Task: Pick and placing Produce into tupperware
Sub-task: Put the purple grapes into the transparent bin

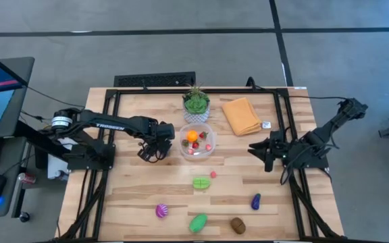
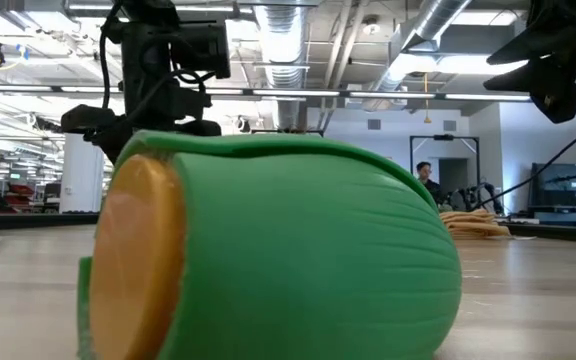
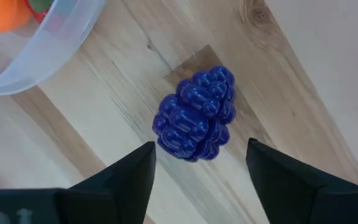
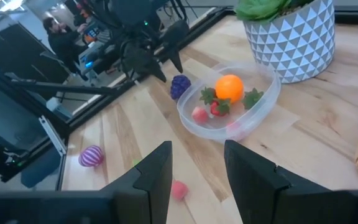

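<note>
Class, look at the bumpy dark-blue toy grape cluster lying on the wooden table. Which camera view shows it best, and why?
The left wrist view: the bumpy dark-blue toy grape cluster fills the middle, every bump clear, beyond the left pincer. The right wrist view shows it small beside the clear plastic container. In the high view that pincer hides it; the low view misses it.
</note>
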`<state>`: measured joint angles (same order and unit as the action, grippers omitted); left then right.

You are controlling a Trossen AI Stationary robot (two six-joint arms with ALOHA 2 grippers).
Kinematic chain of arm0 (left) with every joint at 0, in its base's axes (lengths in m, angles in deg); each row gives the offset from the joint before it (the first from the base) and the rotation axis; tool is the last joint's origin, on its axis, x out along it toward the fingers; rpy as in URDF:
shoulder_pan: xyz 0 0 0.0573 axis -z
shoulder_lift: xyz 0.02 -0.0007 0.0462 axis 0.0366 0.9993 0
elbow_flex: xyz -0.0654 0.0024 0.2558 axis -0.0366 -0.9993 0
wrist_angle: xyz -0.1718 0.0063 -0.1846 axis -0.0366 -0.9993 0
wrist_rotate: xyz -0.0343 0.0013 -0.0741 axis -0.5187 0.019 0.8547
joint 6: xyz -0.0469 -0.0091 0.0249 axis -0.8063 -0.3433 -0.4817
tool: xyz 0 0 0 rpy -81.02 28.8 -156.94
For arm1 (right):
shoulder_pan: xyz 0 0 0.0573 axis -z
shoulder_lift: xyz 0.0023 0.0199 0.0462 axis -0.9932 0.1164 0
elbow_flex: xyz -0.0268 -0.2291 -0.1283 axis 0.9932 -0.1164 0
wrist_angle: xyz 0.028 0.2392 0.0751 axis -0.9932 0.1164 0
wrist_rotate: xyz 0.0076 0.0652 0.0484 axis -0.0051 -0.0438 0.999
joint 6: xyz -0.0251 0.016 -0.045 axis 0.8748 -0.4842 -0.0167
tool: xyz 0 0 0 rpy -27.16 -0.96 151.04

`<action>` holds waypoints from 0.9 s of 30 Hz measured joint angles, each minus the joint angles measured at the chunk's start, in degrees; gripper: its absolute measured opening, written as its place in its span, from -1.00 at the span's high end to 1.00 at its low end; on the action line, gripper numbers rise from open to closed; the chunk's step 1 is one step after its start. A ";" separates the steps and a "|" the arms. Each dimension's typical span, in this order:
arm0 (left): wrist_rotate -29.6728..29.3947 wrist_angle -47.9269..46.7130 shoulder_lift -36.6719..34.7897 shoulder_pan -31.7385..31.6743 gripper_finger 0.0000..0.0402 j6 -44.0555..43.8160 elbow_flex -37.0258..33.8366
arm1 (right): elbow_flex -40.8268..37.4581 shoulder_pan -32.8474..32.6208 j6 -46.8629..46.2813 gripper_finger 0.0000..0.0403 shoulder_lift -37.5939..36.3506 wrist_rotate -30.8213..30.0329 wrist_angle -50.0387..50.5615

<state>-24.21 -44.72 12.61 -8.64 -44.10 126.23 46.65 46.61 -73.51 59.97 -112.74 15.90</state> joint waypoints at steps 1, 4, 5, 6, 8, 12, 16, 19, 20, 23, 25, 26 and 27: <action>0.01 0.08 0.00 0.00 -0.26 -0.09 0.00 | 0.00 0.00 0.00 0.16 0.31 0.00 -0.05; -0.01 0.25 0.00 0.00 -0.39 -0.09 0.00 | 0.00 0.00 0.00 0.16 0.98 0.00 -0.36; -0.16 0.36 0.01 0.00 -0.43 0.34 0.00 | 0.00 0.00 0.02 0.16 1.10 0.00 -0.50; -0.62 0.55 0.00 0.02 -0.47 1.10 0.00 | 0.00 0.00 0.02 0.16 1.15 0.00 -0.61; -1.78 1.31 0.00 0.20 -0.54 2.45 0.00 | 0.00 0.00 0.00 0.16 1.10 -0.02 -0.79; -2.51 2.29 0.00 0.20 -0.59 4.90 0.02 | 0.00 0.00 0.03 0.16 1.08 -0.01 -1.40; -1.81 4.18 1.16 0.20 -0.60 5.16 0.09 | 0.00 0.00 0.04 0.16 1.10 -0.02 -1.60; -1.44 4.04 3.00 0.38 -0.60 5.23 0.18 | 0.00 0.00 0.07 0.16 1.09 -0.02 -1.93; -1.46 3.82 3.39 0.39 -0.60 5.22 0.09 | -0.02 0.00 0.09 0.16 1.10 -0.02 -1.97; -1.47 4.06 4.51 0.50 -0.60 5.01 0.19 | -0.02 0.00 0.09 0.16 1.29 -0.02 -2.21; -1.46 3.89 4.72 0.50 -0.60 4.89 0.17 | -0.02 0.00 0.04 0.16 1.43 -0.02 -2.44; -1.41 3.83 4.76 0.49 -0.60 4.87 0.17 | -0.02 0.00 0.08 0.16 1.45 -0.02 -2.45; -1.15 3.82 4.76 0.48 -0.60 4.85 0.13 | -0.02 0.00 0.08 0.16 1.47 -0.02 -2.47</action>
<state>-25.36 -40.90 17.38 -8.16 -39.25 126.37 46.63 46.61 -73.43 61.44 -112.76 13.43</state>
